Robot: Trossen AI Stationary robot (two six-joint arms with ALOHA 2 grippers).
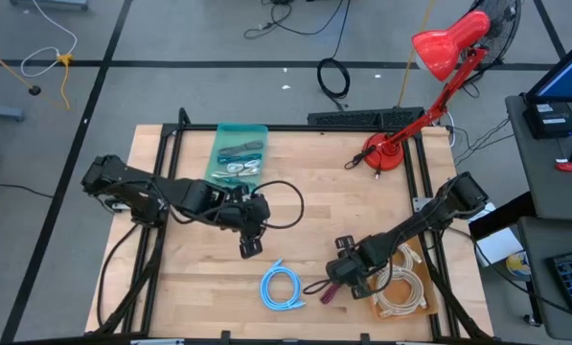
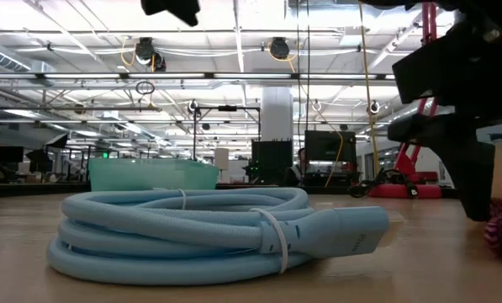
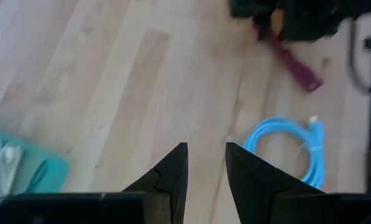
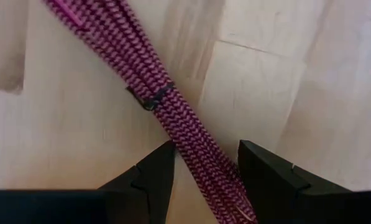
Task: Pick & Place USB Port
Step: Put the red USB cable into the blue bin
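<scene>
Right hand (image 1: 338,280), low over the near right part of the pale wooden counter (image 1: 305,220), has its two dark fingers (image 4: 149,177) spread on either side of a bundled magenta braided cable (image 4: 173,124), which lies on the wood and runs between them; the fingers straddle it without yet pinching, so the hand is released. A thin dark tie (image 4: 149,99) binds the bundle just beyond the fingertips. Beside this hand, toward the counter's middle, lies a coiled light-blue USB cable (image 1: 282,287) with a flat plug, held by white ties; just to the other side rests a heap of cream-white cables (image 1: 400,287). Left hand (image 1: 250,247) moves over the counter's centre, fingers parted and empty, near a translucent teal bin (image 1: 240,153) at the far edge. A red desk lamp (image 1: 429,77) stands at the far right corner.

Judged step: grasping the magenta cable. To do it well, the fingers should close squarely across the full bundle near the tie, low enough to gather all strands, before any lift.
</scene>
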